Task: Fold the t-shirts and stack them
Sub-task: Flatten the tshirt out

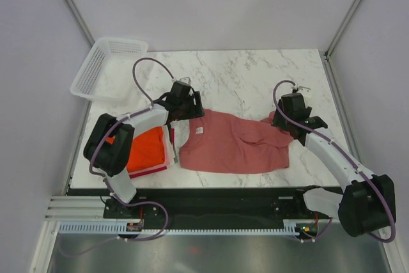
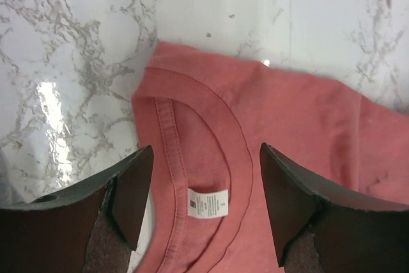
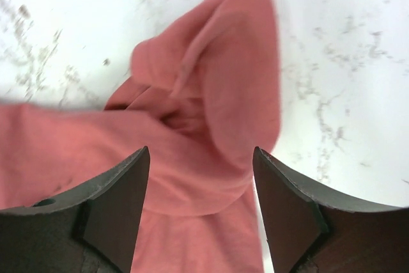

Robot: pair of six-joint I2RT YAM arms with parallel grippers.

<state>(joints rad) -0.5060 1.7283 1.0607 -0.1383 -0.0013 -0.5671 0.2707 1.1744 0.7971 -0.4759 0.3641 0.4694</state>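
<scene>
Left gripper (image 2: 206,158) is spread wide and holding nothing, poised right over the neckline (image 2: 192,119) of the pinkish-red t-shirt (image 1: 236,148), with the white label (image 2: 208,204) sitting between its fingers. Right gripper (image 3: 200,155) is just as wide and also empty, hanging over the bunched sleeve (image 3: 204,75) at the shirt's far right corner. The shirt lies mostly flat at the middle of the marble table (image 1: 255,75), crumpled only on that right side. To do this well, I'd say the right arm should pinch one layer at the edge of the bunch and draw it outward until it lies smooth, while the left pins the shoulder beside the collar. The folded stack (image 1: 147,151), orange-red on top, lies close to the shirt's left edge and should be left undisturbed. The white basket (image 1: 105,68) sits well apart at the far left.
</scene>
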